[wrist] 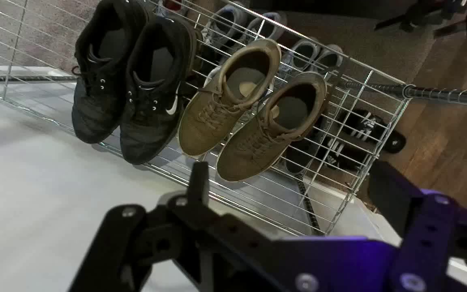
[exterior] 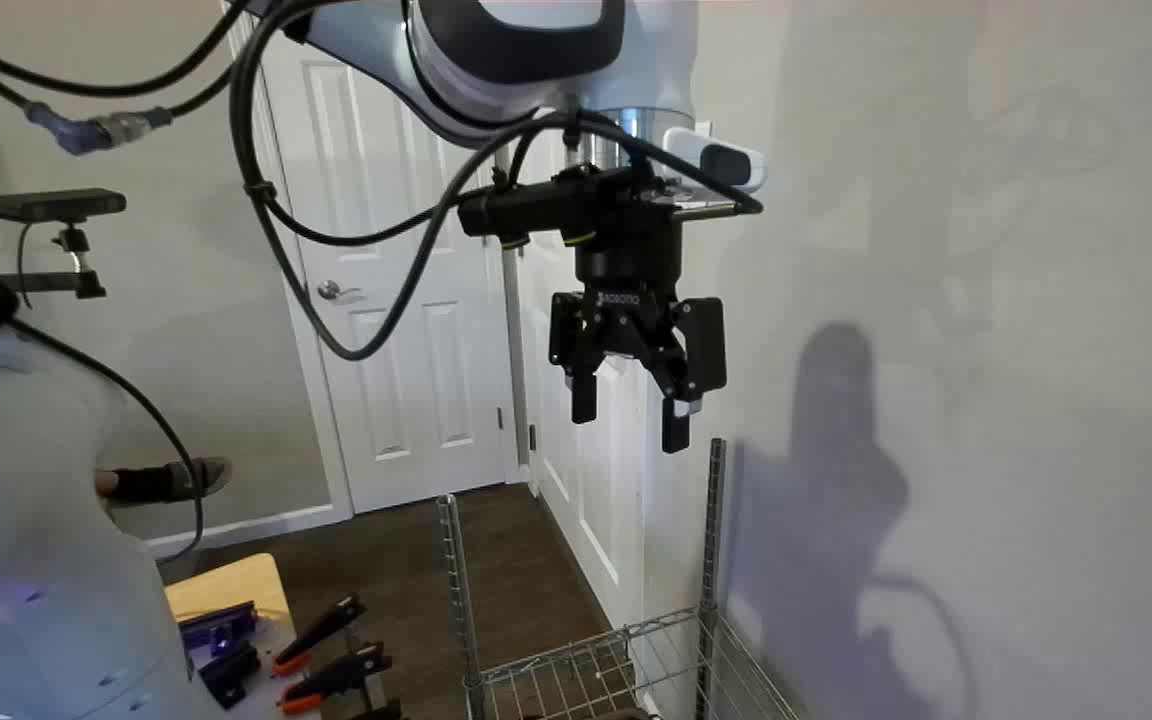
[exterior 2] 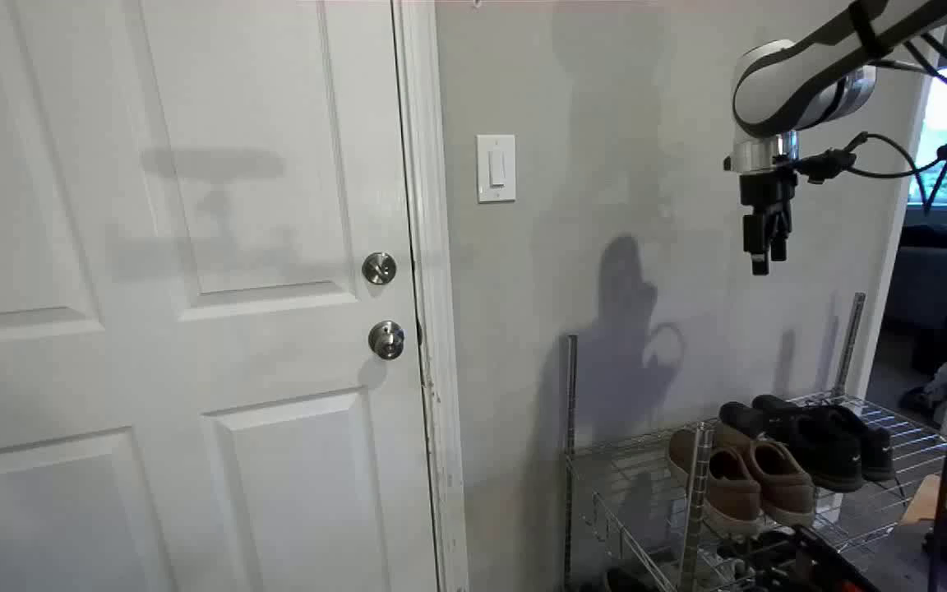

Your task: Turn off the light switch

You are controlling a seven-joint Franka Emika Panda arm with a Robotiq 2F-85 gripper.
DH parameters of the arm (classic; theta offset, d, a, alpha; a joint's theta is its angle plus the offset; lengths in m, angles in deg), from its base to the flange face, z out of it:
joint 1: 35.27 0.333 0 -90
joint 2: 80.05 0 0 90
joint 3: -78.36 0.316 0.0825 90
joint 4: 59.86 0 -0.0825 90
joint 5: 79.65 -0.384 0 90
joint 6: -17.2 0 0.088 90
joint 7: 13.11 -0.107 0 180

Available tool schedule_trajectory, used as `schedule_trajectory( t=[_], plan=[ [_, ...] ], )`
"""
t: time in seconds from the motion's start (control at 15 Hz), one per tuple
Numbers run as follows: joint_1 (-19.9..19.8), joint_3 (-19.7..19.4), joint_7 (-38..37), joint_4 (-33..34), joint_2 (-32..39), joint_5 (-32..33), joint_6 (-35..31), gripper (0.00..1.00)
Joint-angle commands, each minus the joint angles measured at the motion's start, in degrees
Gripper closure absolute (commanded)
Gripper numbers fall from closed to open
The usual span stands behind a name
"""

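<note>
The light switch (exterior 2: 496,168) is a small white upright plate on the grey wall beside the white door's frame. In the exterior view with the arm at the top centre it is not clearly seen; the arm covers much of that part of the wall. It is out of the wrist view. My gripper (exterior: 630,425) points down with its fingers spread apart and nothing between them. In an exterior view the gripper (exterior 2: 769,261) hangs well to the right of the switch and lower, apart from it. In the wrist view the open fingers (wrist: 288,172) are above the wire rack.
A wire rack (exterior 2: 634,448) with upright posts stands along the wall below the gripper. Brown shoes (wrist: 253,134) and black shoes (wrist: 148,97) sit on it. The white door (exterior 2: 276,353) has a round knob (exterior 2: 386,339). Black cables (exterior: 406,290) loop beside the arm.
</note>
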Motion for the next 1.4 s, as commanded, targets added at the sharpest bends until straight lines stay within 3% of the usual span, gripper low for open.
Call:
schedule_trajectory(
  t=[0.0, 1.07, 1.13, 1.2, 1.33],
  plan=[
    [-0.28, 0.27, 0.09, 0.07, 0.04, -0.13, 0.07, 0.00],
    [-0.28, 0.27, 0.09, 0.07, 0.04, -0.12, 0.07, 0.00],
    [-0.28, 0.27, 0.09, 0.07, 0.04, -0.12, 0.07, 0.25],
    [-0.35, 0.23, -0.14, -0.19, -0.11, -0.01, -0.76, 0.26],
    [-0.25, 0.00, 0.08, -0.62, -0.06, -0.34, -2.06, 0.40]
  ],
)
